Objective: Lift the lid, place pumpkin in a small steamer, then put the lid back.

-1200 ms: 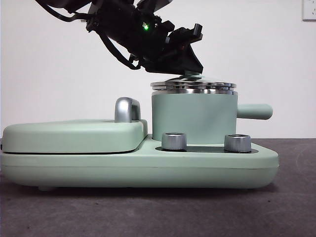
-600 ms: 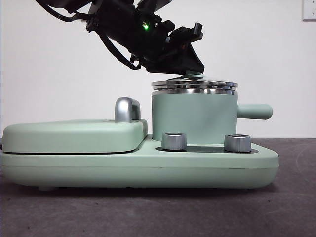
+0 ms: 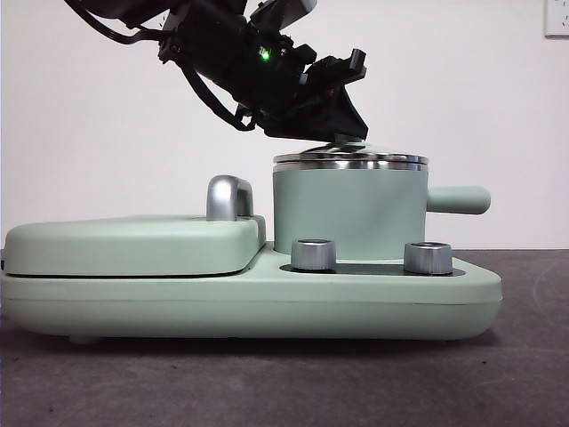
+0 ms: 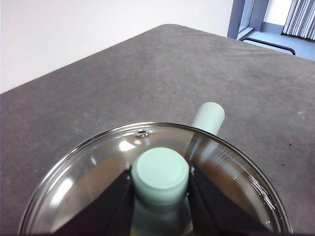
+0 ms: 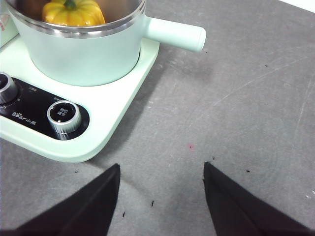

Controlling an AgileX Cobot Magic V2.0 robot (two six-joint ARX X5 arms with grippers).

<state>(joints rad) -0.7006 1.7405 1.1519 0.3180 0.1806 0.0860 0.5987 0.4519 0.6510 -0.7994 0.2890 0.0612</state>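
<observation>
The clear glass lid (image 3: pixel 351 160) lies flat on the steel rim of the mint-green small steamer (image 3: pixel 347 213). My left gripper (image 3: pixel 342 124) reaches down from the upper left, its jaws closed on the lid's mint-green knob (image 4: pixel 160 172). In the left wrist view the glass disc (image 4: pixel 98 167) fills the lower half and the pot's side handle (image 4: pixel 209 115) sticks out beyond it. The yellow-orange pumpkin (image 5: pixel 74 12) sits inside the steamer (image 5: pixel 83 59) in the right wrist view. My right gripper (image 5: pixel 162 169) is open and empty over the grey table beside the appliance.
The steamer stands on a wide mint-green appliance base (image 3: pixel 249 302) with two silver knobs (image 3: pixel 313 254) (image 3: pixel 428 258). A flat griddle cover (image 3: pixel 133 245) with a chrome handle (image 3: pixel 227 197) lies to its left. The pot's handle (image 3: pixel 458 200) points right.
The lid, held slightly raised and tilted over the pot a second ago, has come down and now sits flat on the steamer's rim. The left gripper stayed on the knob.
</observation>
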